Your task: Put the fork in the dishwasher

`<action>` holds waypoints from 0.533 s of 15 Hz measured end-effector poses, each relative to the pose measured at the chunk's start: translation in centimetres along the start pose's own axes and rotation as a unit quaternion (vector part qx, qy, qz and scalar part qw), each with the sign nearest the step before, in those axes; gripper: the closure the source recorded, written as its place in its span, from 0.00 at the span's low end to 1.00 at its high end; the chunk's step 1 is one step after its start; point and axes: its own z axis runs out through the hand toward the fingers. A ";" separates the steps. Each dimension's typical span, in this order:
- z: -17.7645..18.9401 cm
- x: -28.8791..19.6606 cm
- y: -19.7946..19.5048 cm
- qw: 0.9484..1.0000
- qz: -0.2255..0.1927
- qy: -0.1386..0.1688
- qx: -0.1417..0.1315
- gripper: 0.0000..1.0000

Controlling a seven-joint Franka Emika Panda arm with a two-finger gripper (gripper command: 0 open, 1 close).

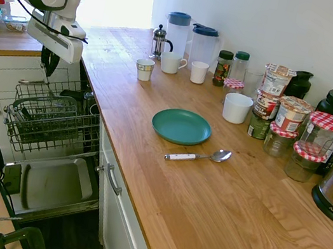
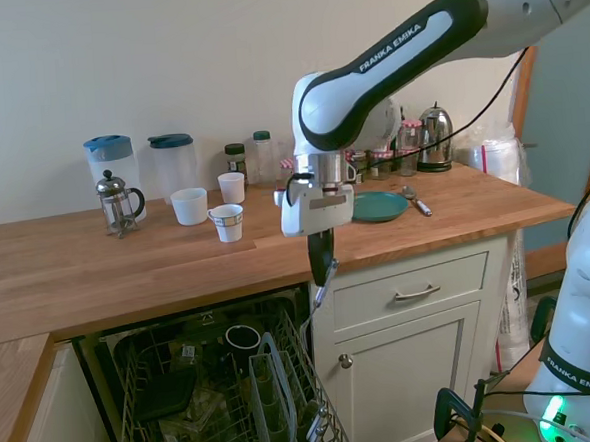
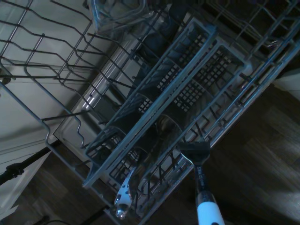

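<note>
gripper: I see my gripper pointing straight down, just past the counter edge and above the pulled-out rack; fingers closed on the fork's handle. Also visible at.
fork: hangs near-vertical from the fingers, tines down, tip just above the rack. In the first exterior view it's a thin sliver. In the wrist view the fork shows beside the cutlery basket, over the rack's edge, tine end dark and blurred.
dishwasher: open, door folded down flat, grey inner panel facing up. I can't tell if the fork touches any wire yet.
rack: dark wire rack pulled out over the door; from the other side it holds a cup and some dark items I can't make out.
basket: long slotted cutlery basket runs across the rack, just to the side of the fork; a shiny utensil lies at one end of it, identity unclear.
counter: wooden top, well apart from my gripper.
plate: teal plate mid-counter.
spoon: white-handled spoon just beside the plate, not touching it as far as I can see.
back row: two lidded jugs, a French press, white cups, jars with checked lids along the wall.
</note>
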 end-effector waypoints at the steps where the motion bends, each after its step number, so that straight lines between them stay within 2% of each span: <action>1: 0.6 0.0 -0.4 1.000 -0.002 0.001 0.000 1.00; 8: 5.4 0.6 -2.1 1.000 0.003 0.001 -0.003 1.00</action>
